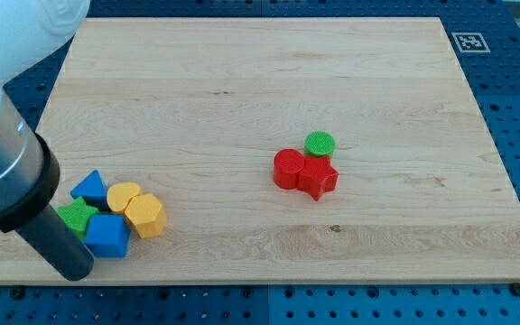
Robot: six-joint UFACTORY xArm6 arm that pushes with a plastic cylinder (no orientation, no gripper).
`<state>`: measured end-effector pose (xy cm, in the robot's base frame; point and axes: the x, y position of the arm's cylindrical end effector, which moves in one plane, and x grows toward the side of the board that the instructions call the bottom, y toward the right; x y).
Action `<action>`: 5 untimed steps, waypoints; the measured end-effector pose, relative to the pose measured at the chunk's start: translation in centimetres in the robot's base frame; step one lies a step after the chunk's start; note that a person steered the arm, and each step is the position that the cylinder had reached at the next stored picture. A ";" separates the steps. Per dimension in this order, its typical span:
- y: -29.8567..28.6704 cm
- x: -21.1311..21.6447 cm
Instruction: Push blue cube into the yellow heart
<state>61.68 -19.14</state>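
Note:
The blue cube (108, 235) lies near the board's bottom left corner. The yellow heart (122, 194) sits just above it, touching or nearly touching it. My tip (74, 271) is at the bottom left of the cube, close against its left side and just below the green star (78, 217). The rod slants up to the view's left and hides part of the green star.
A blue triangle (89, 187) lies left of the heart and a yellow hexagon (146, 215) lies right of the cube. A red cylinder (287, 169), a red star (318, 178) and a green cylinder (320, 143) cluster at mid-right. The board's bottom edge (242, 282) is close below the tip.

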 end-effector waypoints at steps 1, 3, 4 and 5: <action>1.1 0.0; 1.5 -2.6; 1.8 -3.7; 2.0 -4.2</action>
